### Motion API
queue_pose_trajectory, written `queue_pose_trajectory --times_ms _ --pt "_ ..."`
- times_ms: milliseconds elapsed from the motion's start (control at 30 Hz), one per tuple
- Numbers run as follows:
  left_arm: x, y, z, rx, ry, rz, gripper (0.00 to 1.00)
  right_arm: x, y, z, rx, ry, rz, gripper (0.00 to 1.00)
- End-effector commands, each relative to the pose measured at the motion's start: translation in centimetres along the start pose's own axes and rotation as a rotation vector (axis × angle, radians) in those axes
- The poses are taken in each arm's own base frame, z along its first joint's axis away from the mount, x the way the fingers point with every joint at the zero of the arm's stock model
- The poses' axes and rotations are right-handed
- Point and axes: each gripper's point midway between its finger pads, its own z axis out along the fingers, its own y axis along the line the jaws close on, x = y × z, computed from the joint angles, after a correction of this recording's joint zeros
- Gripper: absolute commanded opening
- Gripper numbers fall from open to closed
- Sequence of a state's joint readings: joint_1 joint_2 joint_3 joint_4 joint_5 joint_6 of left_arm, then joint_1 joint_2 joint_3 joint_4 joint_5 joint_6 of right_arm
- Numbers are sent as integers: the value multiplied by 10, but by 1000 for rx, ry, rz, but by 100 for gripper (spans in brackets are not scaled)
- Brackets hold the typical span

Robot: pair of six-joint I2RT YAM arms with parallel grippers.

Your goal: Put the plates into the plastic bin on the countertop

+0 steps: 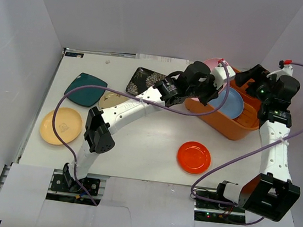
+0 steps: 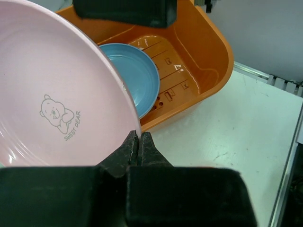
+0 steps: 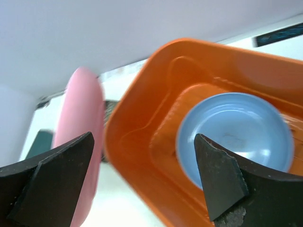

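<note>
Left fingers are pinched shut on the lower rim of the pink plate. It is an edge grip only, with the plate tilted steeply up. In the top view the plate sits at the far-left corner of the orange bin. In the left wrist view the grip point looks to be outside the bin wall, over the worktop.

Right fingers are spread wide and holding nothing, above the bin. The light blue plate lies flat on the slotted bottom beneath them.

Outside the bin, on the worktop:
- red plate
- yellow plate
- dark teal square plate
- black flowered plate
- beige plate, partly hidden by the left arm

Risks, as judged from here:
- **Rim pinch:** all the plate's weight hangs off a thin rim pinch, so it could swing in the grip or slide out before it is over the bin.
- **Early release:** letting go with the grip point outside the wall could leave the plate straddling the rim, and it might tip back onto the worktop.
- **Drop from a tilt:** the plate would land edge-first on the light blue plate, so a chip or a bounce is possible.
- **Crowded arms:** both wrists are over one end of the bin — if the right arm does not clear out, contact between them is likely.
- **Bin shift:** the plate's edge or the wrist pressing on the wall could push the bin along.
</note>
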State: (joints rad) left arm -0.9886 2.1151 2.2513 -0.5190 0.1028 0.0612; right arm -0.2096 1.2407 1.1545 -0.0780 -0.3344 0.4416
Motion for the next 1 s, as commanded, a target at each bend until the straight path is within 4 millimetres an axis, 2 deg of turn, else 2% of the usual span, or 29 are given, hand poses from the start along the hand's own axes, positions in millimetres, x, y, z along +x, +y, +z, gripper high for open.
queue_pose_trajectory --times_ms 0,133,167,267,333,433,500,567,700,833,900,967 --pt "-49 1 -31 15 -122 119 0 -8 55 -14 -241 25 -14 93" --pt "-42 -7 -29 63 -106 122 0 5 73 -23 -341 75 10 96" --pt "-40 -8 -29 72 -104 121 0 3 78 -24 -370 66 0 96" --pt "-36 -14 -28 103 -96 112 0 11 84 -25 -398 89 10 96" --pt "-33 -14 -29 101 -90 109 0 7 88 -30 -410 70 6 94" --pt "-24 -14 -28 101 -69 112 0 -10 88 -41 -362 -35 -16 93" --pt "-26 -16 -30 115 -74 114 0 -14 91 -40 -370 -25 -16 90" --pt "-31 -17 -34 116 -85 116 0 -1 83 -29 -349 44 12 88" --pt "-33 -19 -38 123 -90 124 0 16 65 -16 -275 52 39 83" --pt "-32 -19 -37 126 -89 127 0 34 72 -3 -272 126 20 81" --pt "-34 -20 -39 129 -93 127 0 40 71 3 -256 142 11 73" --pt "-36 -19 -40 121 -98 130 0 40 73 5 -260 143 23 53"
